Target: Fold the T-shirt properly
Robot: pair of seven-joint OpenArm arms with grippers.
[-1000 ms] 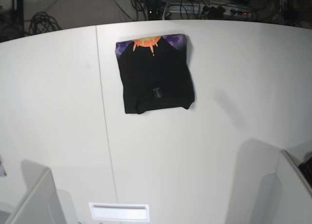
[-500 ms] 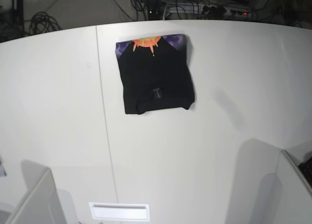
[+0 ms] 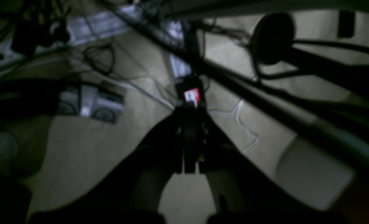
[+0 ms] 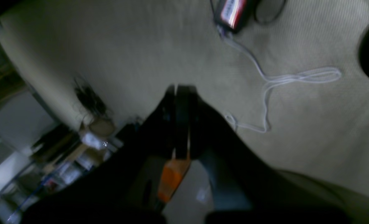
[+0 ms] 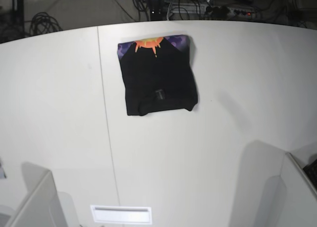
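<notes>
The T-shirt (image 5: 157, 74) lies just where it lay a moment ago, and its shape is the same. The only change is at the far edge, past the table (image 5: 237, 88), where the things on the floor look a little different.

The T-shirt is folded into a small, neat, almost square bundle. It is black. Along its far edge there is a strip of purple with an orange sun (image 5: 148, 43) in the middle. Near its close edge there is a small tag and a soft curved fold. It rests flat on the white table, toward the far side.

There is one T-shirt and one table. There are two pincers.

The left pincer (image 3: 189, 168) has its two dark fingers pressed together, with nothing between them. Below it is only tan floor, with a thin white cable (image 3: 245, 124) just to its right and a small box with a red label (image 3: 192, 95) just past its tip. The T-shirt is nowhere near it.

The right pincer (image 4: 180, 90) is clenched too, and grips nothing. A looped white cable (image 4: 280, 84) lies on the floor to its right. An orange patch (image 4: 172, 175) shows down near its base. The T-shirt is far from this pincer as well.
</notes>
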